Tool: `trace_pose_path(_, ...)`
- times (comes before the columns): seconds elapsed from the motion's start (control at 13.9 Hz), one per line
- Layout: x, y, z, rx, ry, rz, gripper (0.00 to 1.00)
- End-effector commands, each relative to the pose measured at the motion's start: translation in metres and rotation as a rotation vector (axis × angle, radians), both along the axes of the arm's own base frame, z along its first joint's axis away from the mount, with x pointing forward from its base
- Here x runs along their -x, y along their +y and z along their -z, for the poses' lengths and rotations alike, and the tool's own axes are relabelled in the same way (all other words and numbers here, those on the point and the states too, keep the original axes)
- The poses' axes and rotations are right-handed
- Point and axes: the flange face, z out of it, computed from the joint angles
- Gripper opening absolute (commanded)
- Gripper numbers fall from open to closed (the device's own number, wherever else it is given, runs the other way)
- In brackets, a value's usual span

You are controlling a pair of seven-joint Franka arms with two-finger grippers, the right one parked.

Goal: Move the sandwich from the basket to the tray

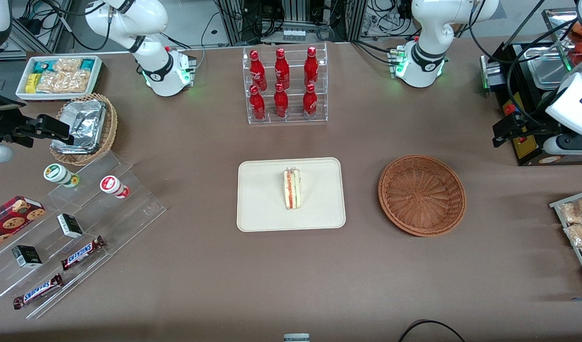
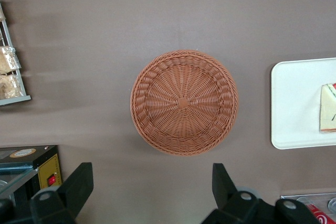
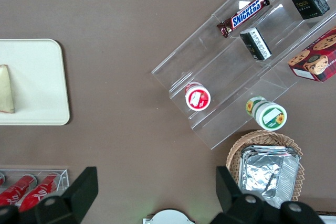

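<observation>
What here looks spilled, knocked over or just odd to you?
Nothing stands out. The sandwich sits on the tray, intact. The basket beside it is upright and holds nothing. The tool hangs open above the table near the basket, holding nothing. The red bottles stand straight in their rack.

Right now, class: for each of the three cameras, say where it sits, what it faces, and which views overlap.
Front view: high, facing the arms' bases, over the tray, sandwich and empty basket.
Left wrist view: above the basket, looking down; the open gripper shows.
Right wrist view: looks down on an acrylic snack stand.
All three share the tray and sandwich.
</observation>
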Motion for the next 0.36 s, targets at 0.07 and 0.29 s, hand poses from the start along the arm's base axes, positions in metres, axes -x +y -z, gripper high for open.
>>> trace_pose_path(0.07, -0.0056, 0.0013, -0.0008, -0.003, 0.003, -0.019, 1.0)
trace_pose_path(0.29, -0.0045, 0.0011, -0.0024, 0.0, 0.002, -0.023, 1.0)
